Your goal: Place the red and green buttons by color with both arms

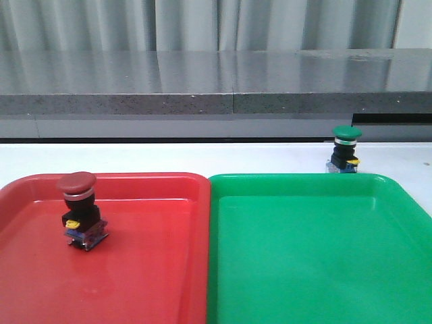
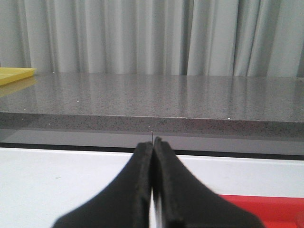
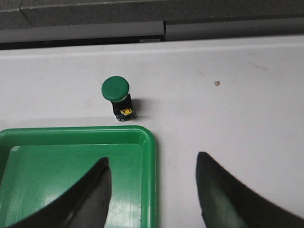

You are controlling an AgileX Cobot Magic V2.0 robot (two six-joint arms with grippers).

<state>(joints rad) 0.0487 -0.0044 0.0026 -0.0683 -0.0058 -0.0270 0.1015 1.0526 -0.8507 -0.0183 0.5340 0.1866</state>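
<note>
Red tray (image 1: 148, 283) holds the red button (image 1: 79, 210), green button (image 1: 345, 149) stands beyond the green tray (image 1: 317, 270), left gripper (image 2: 153, 147) pressed together, right gripper (image 3: 152, 190) spread

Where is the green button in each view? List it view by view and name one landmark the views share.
Front view: green button stands on the white table just beyond the green tray's far rim, right of center.
Left wrist view: not in it.
Right wrist view: green button upright on the table just past the green tray's corner.
Shared landmark: the green tray's rim.
</note>
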